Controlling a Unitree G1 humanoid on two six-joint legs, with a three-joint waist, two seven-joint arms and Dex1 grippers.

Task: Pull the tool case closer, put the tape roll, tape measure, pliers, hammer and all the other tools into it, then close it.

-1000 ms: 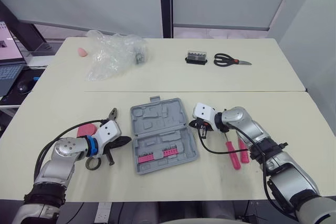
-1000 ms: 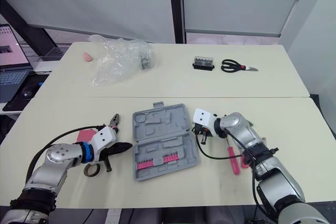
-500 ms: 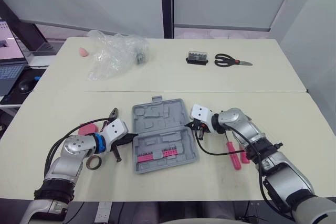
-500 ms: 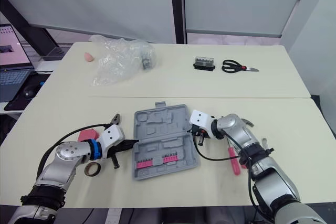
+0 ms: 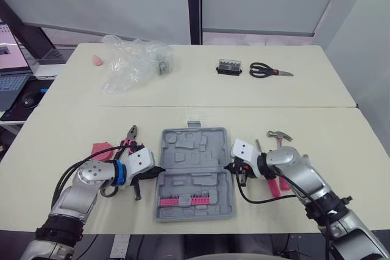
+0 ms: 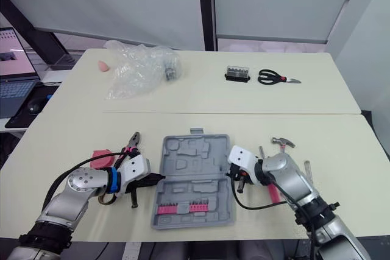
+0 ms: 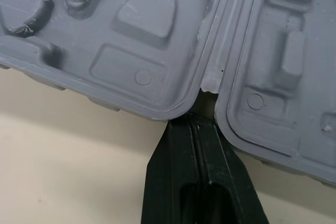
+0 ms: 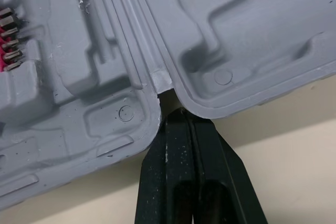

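Observation:
The grey tool case (image 5: pixel 192 172) lies open and flat near the table's front edge, with a row of pink bits (image 5: pixel 183 200) in its near half. My left gripper (image 5: pixel 157 170) is shut, its tips pressed into the hinge notch on the case's left side (image 7: pixel 131 35). My right gripper (image 5: pixel 230 167) is shut too, its tips at the hinge notch on the right side (image 8: pixel 236 24). Pliers (image 5: pixel 130 135) and a pink tape measure (image 5: pixel 99 149) lie left of the case, behind my left arm. A hammer (image 5: pixel 278 135) and pink-handled screwdrivers (image 5: pixel 272 188) lie to the right.
Black scissors (image 5: pixel 268 70) and a small black bit box (image 5: pixel 228 67) sit at the back right. A crumpled clear plastic bag (image 5: pixel 131 62) and a small pink object (image 5: pixel 96 60) lie at the back left. A laptop (image 5: pixel 12 83) stands beyond the left table edge.
The case has slid toward the near edge and turned square to me, with both grippers moving along with it. The hammer now shows behind my right arm.

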